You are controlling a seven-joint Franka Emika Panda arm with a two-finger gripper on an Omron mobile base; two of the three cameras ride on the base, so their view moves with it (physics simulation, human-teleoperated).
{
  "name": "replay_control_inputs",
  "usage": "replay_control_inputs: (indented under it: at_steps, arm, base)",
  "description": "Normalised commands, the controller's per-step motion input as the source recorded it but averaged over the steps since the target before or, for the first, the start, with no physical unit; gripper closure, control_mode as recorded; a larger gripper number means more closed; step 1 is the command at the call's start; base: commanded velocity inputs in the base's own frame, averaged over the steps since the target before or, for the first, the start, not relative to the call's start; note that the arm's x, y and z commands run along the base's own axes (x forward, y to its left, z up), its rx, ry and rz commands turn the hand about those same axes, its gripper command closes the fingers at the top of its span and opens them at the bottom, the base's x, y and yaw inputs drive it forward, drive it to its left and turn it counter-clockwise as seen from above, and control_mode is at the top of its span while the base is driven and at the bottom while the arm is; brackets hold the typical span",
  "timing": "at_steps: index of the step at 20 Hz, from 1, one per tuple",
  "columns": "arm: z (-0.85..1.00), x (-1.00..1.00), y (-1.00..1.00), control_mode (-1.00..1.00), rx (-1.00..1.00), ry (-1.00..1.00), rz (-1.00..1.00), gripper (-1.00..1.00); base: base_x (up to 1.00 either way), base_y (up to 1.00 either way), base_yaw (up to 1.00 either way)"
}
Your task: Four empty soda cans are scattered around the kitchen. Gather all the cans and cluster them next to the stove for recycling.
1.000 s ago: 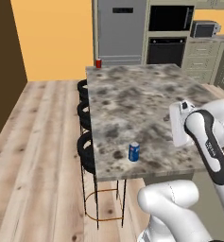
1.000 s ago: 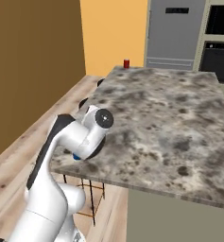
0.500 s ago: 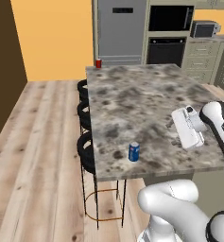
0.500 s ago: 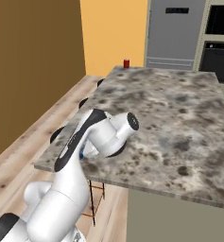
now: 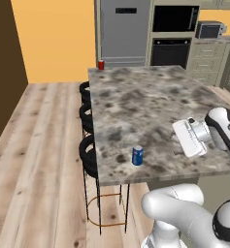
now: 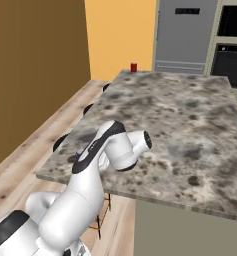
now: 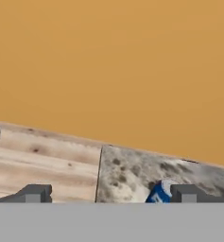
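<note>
While agape — claw [image 7: 108, 194] near blue can [image 5: 137, 155]

Soda cans: two. One blue can [image 5: 137, 155] near the island's front edge, one red can [image 5: 101, 65] at its far corner.
Island counters: one, with a mottled stone top [image 5: 150, 111].
Bar stools: three [image 5: 89, 154], in a row along the island's left side.
Refrigerators: one [image 5: 123, 31], steel-grey.
Wall ovens: two black doors [image 5: 170, 52], one above the other.
Toaster ovens: one [image 5: 210, 30].
</note>
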Motion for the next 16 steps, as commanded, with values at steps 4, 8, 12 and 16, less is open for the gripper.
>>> replay_control_inputs:
  at_steps: [4, 8, 12, 16]
  arm:
    - [-0.21, -0.20, 0.50, -1.00, 0.02, 0.00, -0.02, -1.00]
    - [-0.14, -0.20, 0.49, -1.00, 0.00, 0.00, -0.05, -1.00]
    - [-0.16, -0.02, 0.38, -1.00, 0.00, 0.04, -0.07, -1.00]
    - [-0.19, 0.01, 0.30, -1.00, 0.00, 0.11, -0.08, -1.00]
  base:
    - [0.00, 0.00, 0.00]
    - [0.00, 0.00, 0.00]
    - [0.00, 0.00, 0.00]
    - [0.00, 0.00, 0.00]
